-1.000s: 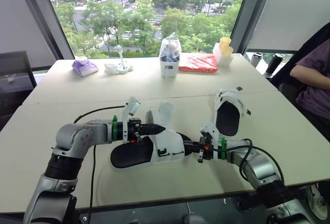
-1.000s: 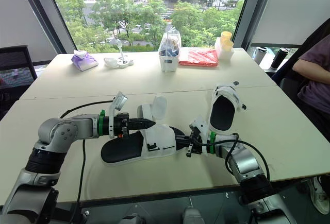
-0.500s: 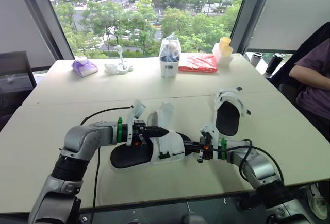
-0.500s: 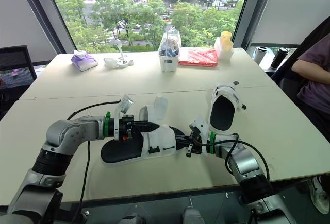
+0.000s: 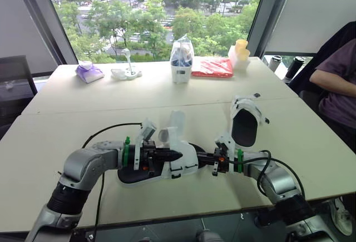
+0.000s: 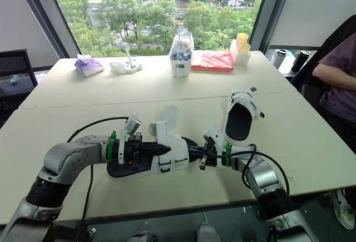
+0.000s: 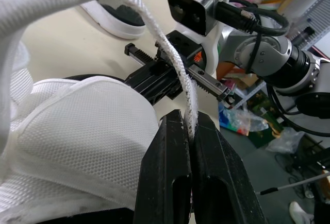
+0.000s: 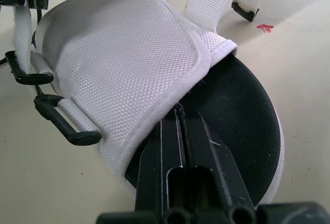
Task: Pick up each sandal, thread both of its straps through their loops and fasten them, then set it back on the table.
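The sandal, seemingly light with a stiff black sole and soft mesh upper, lies just left of the second sandal. The left gripper pinches its limp webbing strap (its end is probably the best hold for threading), and the right gripper holds down the sole at the upper's edge. No brand is legible.

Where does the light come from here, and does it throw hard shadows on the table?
Left eye view: daylight enters through the window beyond the table, with no hard shadow beside the far sandal. Right wrist view: the near sandal is evenly lit, with soft shadow under its loops.
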